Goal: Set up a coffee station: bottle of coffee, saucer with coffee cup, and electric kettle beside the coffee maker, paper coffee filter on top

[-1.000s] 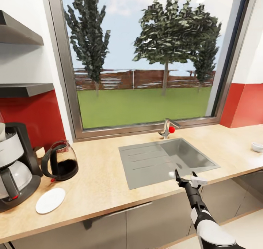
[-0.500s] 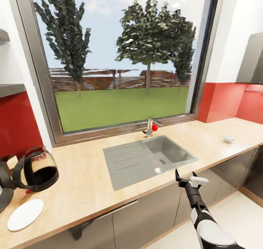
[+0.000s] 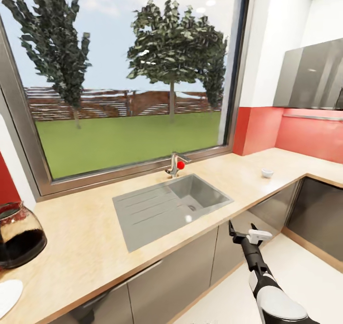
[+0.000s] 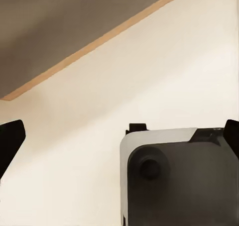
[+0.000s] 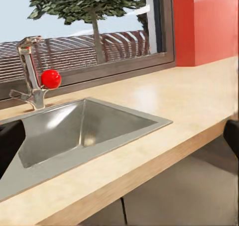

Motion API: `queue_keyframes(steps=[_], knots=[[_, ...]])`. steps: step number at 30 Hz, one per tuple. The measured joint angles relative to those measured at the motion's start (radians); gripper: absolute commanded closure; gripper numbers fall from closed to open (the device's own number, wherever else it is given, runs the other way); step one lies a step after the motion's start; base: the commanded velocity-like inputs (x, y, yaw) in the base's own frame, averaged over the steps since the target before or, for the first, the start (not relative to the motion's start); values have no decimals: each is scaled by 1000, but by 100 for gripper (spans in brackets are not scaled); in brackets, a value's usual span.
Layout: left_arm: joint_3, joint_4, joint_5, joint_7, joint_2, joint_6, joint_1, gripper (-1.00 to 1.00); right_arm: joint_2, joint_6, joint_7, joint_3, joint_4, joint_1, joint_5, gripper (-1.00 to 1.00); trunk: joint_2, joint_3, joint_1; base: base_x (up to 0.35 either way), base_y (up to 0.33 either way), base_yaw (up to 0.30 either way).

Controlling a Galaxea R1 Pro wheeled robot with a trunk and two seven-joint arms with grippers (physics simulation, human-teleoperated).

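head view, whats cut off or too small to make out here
- Electric kettle: cut by the head view's left edge, handle out of frame.
- Saucer: only a sliver at the lower left corner.
- Coffee cup: too small on the far countertop to tell its handle.

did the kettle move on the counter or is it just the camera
No. The kettle keeps its place beside the saucer and left of the sink; all three slid left together, so the camera turned right.

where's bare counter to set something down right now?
Two free patches on the countertop: a wide one between the electric kettle and the sink, and a run between the sink and the coffee cup. The far left end is crowded: the saucer lies close in front of the kettle.
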State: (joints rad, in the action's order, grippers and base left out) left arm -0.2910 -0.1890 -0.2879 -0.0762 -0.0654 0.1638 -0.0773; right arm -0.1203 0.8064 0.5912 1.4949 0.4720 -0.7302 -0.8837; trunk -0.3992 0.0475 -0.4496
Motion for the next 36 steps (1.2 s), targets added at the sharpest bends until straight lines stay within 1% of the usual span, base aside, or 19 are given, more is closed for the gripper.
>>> queue_keyframes(steps=[12, 16, 19, 20, 22, 24, 25, 26, 28, 29, 30, 32, 33, 34, 35, 36], knots=[[0, 2, 3, 0, 1, -2, 0, -100, 0, -1, 0, 0, -5, 0, -3, -100, 0, 0, 0, 0, 0, -300], [1, 33, 2, 0, 1, -1, 1, -100, 2, -3, 1, 0, -6, 4, -7, -100, 0, 0, 0, 0, 0, -237], [2, 57, 1, -1, 1, 0, 1, -100, 5, -7, 1, 1, -4, 57, -15, -100, 0, 0, 0, 0, 0, -73], [3, 63, 0, -1, 1, 0, 1, -100, 5, -7, 1, 1, -3, 91, -20, -100, 0, 0, 0, 0, 0, -25], [6, 81, -1, -2, 2, -4, 3, -100, 6, -11, 0, 1, -2, 190, -36, -100, 0, 0, 0, 0, 0, -8], [4, 105, -1, -2, 2, -5, 4, -100, 8, -29, -2, 1, -2, 247, -66, -100, 0, 0, 0, 0, 0, -3], [4, 128, -1, -2, 2, -4, 4, -100, 9, -123, -2, 1, -2, 301, -147, -100, 0, 0, 0, 0, 0, -1], [5, 131, -1, -3, 2, -3, 4, -100, 9, -155, -2, 1, -2, 319, -169, -100, 0, 0, 0, 0, 0, 0], [5, 138, -1, -3, 3, -3, 4, -100, 9, -369, -5, 1, -3, 344, -324, -100, 0, 0, 0, 0, 0, 0], [6, 139, -1, -3, 3, -3, 4, -100, 8, -447, -19, 1, -3, 347, -372, -100, 0, 0, 0, 0, 0, 0], [6, 146, -1, -3, 3, -4, 4, -100, 8, -602, -108, 1, -9, 350, -435, -100, 0, 0, 0, 0, 0, 0], [7, 153, -1, -3, 5, -5, 4, -100, 8, -732, -207, 0, -22, 352, -462, -100, 0, 0, 0, 0, 0, 0], [7, 156, -1, -3, 7, -5, 4, -100, 9, -778, -241, 1, -33, 352, -471, -100, 0, 0, 0, 0, 0, 0], [7, 158, -1, -3, 7, -5, 4, -100, 10, -815, -263, 2, -42, 354, -480, -100, 0, 0, 0, 0, 0, 0], [7, 158, -1, -3, 8, -6, 4, -100, 10, -832, -271, 3, -46, 355, -482, -100, 0, 0, 0, 0, 0, 0], [7, 159, -1, -3, 9, -6, 4, -100, 9, -874, -284, 2, -57, 369, -487, -100, 0, 0, 0, 0, 0, 0]])
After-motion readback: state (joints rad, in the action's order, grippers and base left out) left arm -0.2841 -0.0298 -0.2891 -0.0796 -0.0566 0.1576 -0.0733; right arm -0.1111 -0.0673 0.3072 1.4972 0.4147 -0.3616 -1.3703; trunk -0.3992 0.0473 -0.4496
